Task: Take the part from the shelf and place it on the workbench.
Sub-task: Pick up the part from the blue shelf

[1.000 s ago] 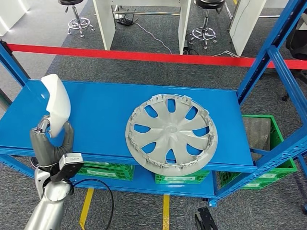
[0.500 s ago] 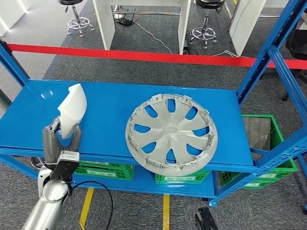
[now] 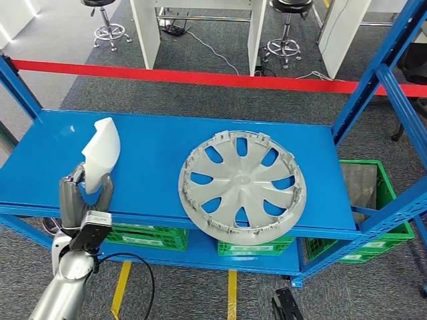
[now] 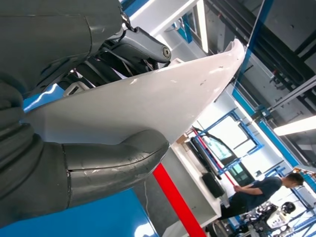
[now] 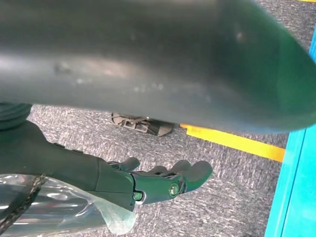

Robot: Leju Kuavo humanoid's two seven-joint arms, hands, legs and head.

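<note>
While gripped by L hand: smooth curved white part

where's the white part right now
In the head view the white part is held upright in the left hand, over the left end of the blue shelf, left of the hubcap.

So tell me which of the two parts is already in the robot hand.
The white curved part, pinched upright by the left robot hand at the shelf's left end. The grey wheel cover lies flat, untouched.
</note>
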